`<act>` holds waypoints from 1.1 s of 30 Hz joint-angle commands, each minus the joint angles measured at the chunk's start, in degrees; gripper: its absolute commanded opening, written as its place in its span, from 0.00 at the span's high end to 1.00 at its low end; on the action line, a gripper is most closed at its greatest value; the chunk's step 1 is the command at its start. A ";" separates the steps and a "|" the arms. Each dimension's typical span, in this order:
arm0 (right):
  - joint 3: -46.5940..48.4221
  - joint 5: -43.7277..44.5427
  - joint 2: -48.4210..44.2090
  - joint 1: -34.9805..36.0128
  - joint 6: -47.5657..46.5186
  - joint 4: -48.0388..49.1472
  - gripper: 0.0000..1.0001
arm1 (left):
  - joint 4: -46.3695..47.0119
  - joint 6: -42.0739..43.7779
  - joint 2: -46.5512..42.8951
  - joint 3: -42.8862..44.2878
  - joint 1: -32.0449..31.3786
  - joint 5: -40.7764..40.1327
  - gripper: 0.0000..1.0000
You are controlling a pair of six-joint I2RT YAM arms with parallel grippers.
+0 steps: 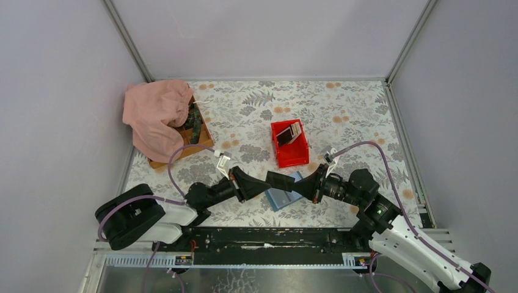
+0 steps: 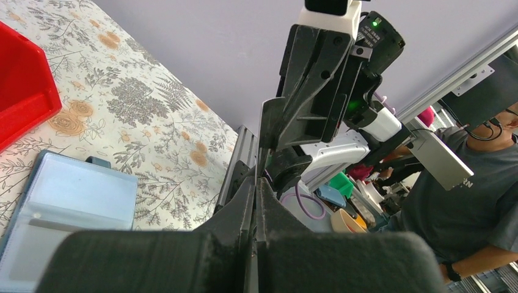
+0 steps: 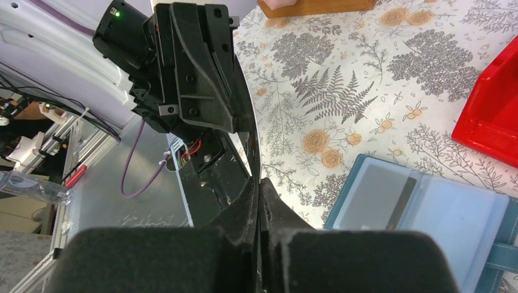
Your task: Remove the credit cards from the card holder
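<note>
Floral table (image 1: pixel 354 110): L end effector (image 1: pixel 286 182), R end effector (image 1: pixel 304 188) clenched; card holder (image 1: pixel 281 199) partly hidden.

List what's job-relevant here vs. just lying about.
Job:
- card holder, lying open
- cards already in red bin
- held card, edge-on, gripped by left tool and right tool

Lying about:
- pink cloth
- wooden tray

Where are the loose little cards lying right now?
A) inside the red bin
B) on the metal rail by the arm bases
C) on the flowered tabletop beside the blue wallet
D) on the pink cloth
A: the top view shows a few cards leaning together inside the red bin, beyond the open card holder that lies under the two arms.
</note>
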 commanded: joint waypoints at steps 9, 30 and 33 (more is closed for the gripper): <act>8.38 8.41 3.37 -0.31 -5.72 2.66 1.00 | 2.32 0.59 0.59 -3.43 -0.50 1.33 0.97; 10.43 9.40 2.51 -0.29 -7.45 0.03 1.00 | -0.51 1.82 -0.88 -3.26 -0.49 1.27 0.62; 13.08 14.82 4.77 -0.28 -8.64 -4.72 1.00 | -1.58 2.07 -1.12 -3.28 -0.49 1.37 0.63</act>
